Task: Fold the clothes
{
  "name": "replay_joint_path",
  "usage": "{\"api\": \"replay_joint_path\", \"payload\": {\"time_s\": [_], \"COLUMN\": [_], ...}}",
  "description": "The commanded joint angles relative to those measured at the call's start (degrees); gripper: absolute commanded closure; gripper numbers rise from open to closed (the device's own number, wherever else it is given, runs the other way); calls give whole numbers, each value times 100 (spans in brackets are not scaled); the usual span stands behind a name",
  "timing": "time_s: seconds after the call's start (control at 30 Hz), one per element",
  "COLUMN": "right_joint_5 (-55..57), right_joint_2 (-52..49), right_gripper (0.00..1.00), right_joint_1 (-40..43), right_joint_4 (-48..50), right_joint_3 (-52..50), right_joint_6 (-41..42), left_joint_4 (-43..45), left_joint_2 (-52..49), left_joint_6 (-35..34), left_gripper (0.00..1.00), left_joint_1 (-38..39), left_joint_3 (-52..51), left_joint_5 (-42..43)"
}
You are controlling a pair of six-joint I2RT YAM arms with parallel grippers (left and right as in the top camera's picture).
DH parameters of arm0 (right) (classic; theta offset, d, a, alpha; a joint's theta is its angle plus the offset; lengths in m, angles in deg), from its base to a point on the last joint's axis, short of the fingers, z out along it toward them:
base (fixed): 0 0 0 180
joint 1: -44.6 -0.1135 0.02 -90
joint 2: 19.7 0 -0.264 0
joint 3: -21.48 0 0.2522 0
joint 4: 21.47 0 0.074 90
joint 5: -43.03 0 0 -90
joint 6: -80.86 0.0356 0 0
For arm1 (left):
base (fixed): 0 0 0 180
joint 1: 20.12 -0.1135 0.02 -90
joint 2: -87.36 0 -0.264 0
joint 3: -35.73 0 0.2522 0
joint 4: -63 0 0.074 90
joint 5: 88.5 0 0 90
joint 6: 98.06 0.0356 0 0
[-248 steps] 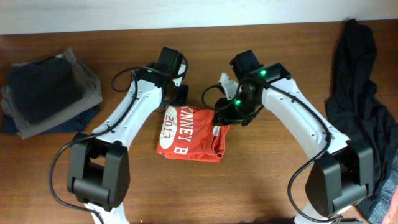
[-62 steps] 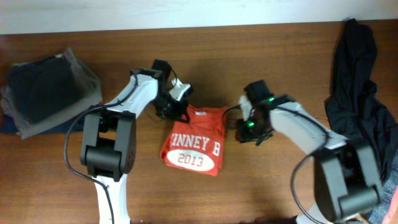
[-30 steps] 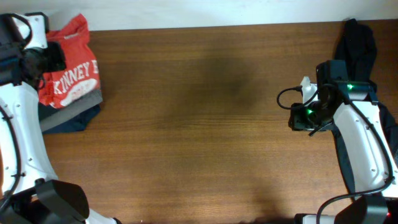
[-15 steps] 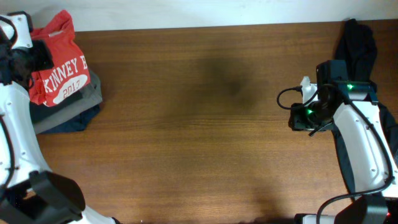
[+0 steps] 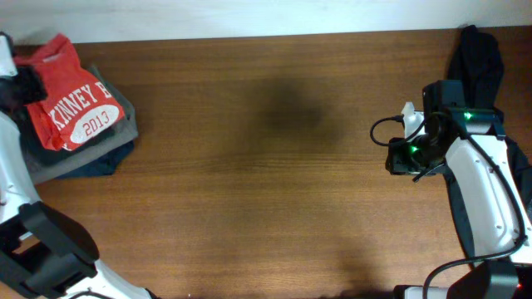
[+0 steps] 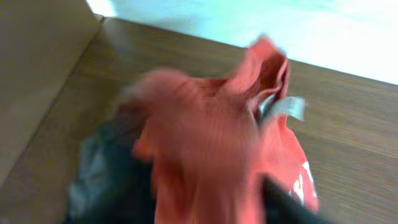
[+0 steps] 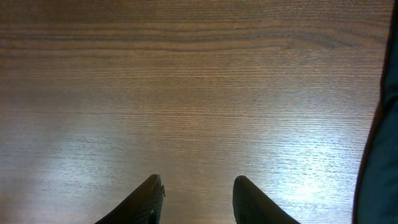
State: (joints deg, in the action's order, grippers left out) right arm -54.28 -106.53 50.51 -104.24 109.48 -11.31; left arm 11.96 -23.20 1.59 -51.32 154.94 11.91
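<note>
T-shirt (image 5: 73,106), red-orange, is lying folded on top of the pile of folded dark and grey garments (image 5: 100,151) at the far left corner of the table (image 5: 266,191), with its lettering and white oval facing up. That corner is looking like the spot for finished pieces, so I'm judging this one as good as stacked.

My left gripper (image 5: 22,83) is hovering at the shirt's left edge, touching or just beside it, can't say which. The left wrist view is smeared with blur. Red fabric is filling it, with a bunched corner and a white tag (image 6: 287,107) sticking up. I'm not able to tell whether those jaws are spread or pinching cloth. The shirt's far end is looking rumpled and may be needing a pat down.

My right gripper (image 7: 199,200) is idling over bare wood near the right edge, jaws spread, nothing between them but table grain. I'm guessing it's waiting there because the limp black garment (image 5: 478,75) is lying just beside it at the far right corner. It's crumpled, unfolded and trailing along the right edge, so probably the next piece. It'll be needing dragging to the middle and flattening first. Floppy cloth risks bunching on the pull.
</note>
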Motion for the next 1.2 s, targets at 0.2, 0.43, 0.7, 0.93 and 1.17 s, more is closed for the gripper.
{"api": "replay_joint_path", "payload": {"time_s": [0.2, 0.43, 0.7, 0.93, 1.17], "right_joint_5": [50, 50, 46, 46, 28], "right_joint_2": [63, 63, 63, 63, 63], "right_gripper": [58, 58, 58, 58, 58], "right_joint_1": [22, 22, 22, 20, 15], "right_joint_4": [-20, -20, -24, -46, -70], "right_joint_3": [55, 55, 55, 55, 57], "right_joint_6": [-42, -39, -39, -39, -37], "left_joint_4": [-179, -216, 52, 654, 992], "left_joint_2": [-136, -136, -190, -546, -872], "left_joint_6": [-315, -315, -433, -968, -1014], "left_gripper": [1, 1, 1, 1, 1], "left_joint_1": [-728, -658, -125, 94, 293], "left_joint_3": [94, 94, 94, 94, 94], "left_joint_5": [444, 1045, 1239, 1255, 2096]}}
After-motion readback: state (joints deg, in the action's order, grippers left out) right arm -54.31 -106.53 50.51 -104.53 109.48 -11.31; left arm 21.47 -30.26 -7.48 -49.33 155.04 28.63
